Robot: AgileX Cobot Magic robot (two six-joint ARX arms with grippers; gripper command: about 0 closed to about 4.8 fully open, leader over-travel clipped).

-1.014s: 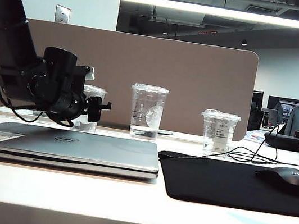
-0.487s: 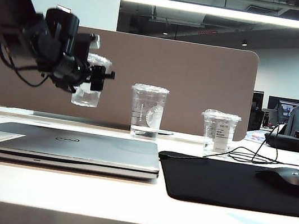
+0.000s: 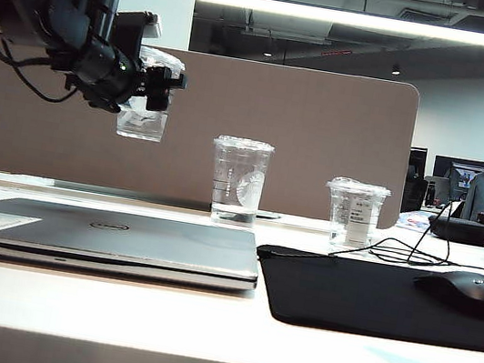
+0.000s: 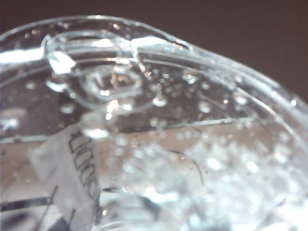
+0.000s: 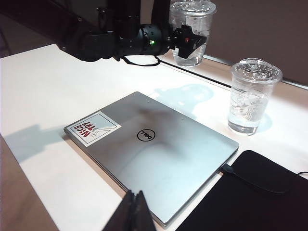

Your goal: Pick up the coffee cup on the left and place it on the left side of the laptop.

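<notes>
Exterior view shows you the left claw (image 3: 158, 85) clamped on the coffee cup (image 3: 144, 115), held in the air above the surface (image 3: 201, 322), beyond the far edge of the closed laptop (image 3: 104, 238). Your left wrist view gives only the cup's beaded lid (image 4: 144, 96) pressed close to the lens. Your right wrist view alone shows the right claw (image 5: 134, 211), fingers pressed together and empty, well above the table. Right of the laptop stand a taller cup (image 3: 237, 181), a labelled cup (image 3: 354, 213), a black mouse pad (image 3: 371, 299) and mouse (image 3: 469, 291).
</notes>
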